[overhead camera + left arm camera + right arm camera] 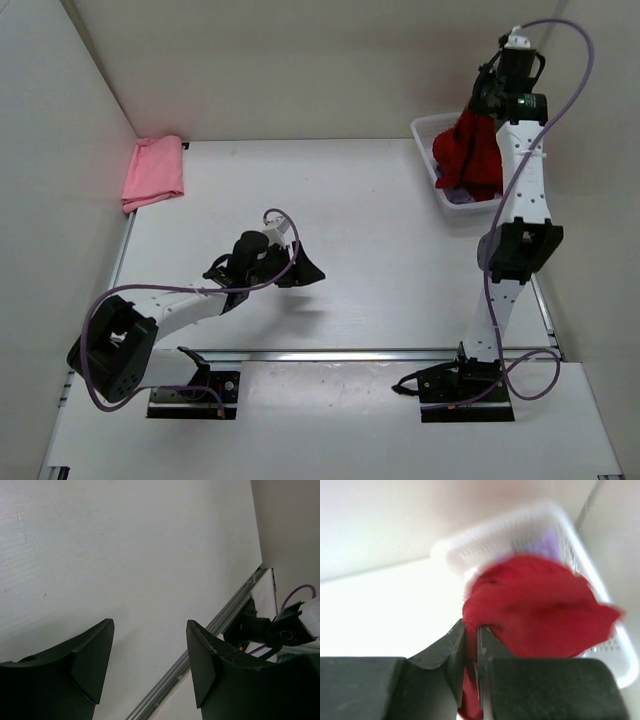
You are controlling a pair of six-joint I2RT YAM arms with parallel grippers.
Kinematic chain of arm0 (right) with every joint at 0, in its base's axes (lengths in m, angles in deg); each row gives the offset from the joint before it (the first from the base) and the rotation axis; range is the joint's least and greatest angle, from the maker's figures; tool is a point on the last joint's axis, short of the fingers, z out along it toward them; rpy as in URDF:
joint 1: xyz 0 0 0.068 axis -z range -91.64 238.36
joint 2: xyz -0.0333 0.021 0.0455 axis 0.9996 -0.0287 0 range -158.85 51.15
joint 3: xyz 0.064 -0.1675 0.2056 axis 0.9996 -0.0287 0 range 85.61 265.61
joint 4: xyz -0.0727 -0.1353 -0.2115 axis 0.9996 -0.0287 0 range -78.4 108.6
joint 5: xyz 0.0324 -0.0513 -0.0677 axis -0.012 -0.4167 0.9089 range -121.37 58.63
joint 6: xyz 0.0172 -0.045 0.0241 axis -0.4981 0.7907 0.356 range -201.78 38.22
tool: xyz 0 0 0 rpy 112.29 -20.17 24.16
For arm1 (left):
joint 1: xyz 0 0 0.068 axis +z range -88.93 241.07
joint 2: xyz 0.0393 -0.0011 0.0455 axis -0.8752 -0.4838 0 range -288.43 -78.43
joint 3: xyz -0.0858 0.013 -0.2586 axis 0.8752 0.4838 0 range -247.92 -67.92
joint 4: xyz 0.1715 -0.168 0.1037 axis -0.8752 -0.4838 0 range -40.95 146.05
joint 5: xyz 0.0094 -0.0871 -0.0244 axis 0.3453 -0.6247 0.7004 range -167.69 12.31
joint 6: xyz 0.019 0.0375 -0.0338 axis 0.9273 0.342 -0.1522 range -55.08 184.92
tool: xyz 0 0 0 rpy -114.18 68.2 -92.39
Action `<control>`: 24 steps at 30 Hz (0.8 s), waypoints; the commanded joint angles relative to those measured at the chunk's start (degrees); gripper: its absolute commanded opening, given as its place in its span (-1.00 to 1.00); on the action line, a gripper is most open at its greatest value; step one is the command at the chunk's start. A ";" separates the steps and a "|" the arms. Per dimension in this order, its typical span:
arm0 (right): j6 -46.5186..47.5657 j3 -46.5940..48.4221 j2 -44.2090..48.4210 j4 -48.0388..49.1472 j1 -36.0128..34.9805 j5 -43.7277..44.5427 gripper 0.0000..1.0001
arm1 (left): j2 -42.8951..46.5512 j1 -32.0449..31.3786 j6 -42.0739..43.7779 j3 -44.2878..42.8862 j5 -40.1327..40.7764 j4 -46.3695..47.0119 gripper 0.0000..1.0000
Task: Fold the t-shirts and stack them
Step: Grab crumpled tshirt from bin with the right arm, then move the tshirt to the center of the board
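Right claw [471,630] pinches the dark red t-shirt [540,605] above the far-right basket [425,135], freeing it for folding. Left claw [150,625] gapes empty.

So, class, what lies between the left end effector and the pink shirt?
Nothing: only bare table separates the left end effector from the pink shirt, as the top view shows.

Setting: robotics lab test cell. Evidence: white desk [350,220] boxed by plain white panels [280,60] along left, far and right edges. Left arm [170,305] and right arm [520,200] bolted on black base plates [195,395] at near edge; metal rail [350,353] crosses desk just beyond them. Purple cables [585,70] loop along both arms. Props: pink t-shirt [153,172], far-left corner; dark red t-shirt [470,150] and white mesh basket [422,128], far-right corner.
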 commanded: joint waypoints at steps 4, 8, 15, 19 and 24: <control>0.93 -7.54 25.73 16.77 -12.31 -7.42 -0.99 | 6.26 7.49 -5.75 -2.09 -3.56 3.47 0.41; -0.03 -23.38 39.61 32.26 -20.50 -14.25 -1.00 | 9.79 16.53 -10.24 2.13 -3.83 5.06 0.41; -14.78 -32.59 41.74 44.56 -13.76 -35.19 -1.00 | 13.92 27.10 -13.50 4.52 -4.28 3.40 0.49; -31.62 -63.19 45.87 68.52 -4.78 -48.38 -1.00 | 13.14 29.13 -12.98 0.83 -3.39 2.34 0.54; -38.27 -95.79 44.30 87.90 -2.85 -43.14 -0.83 | 11.90 29.22 -12.54 2.22 -0.25 1.47 0.52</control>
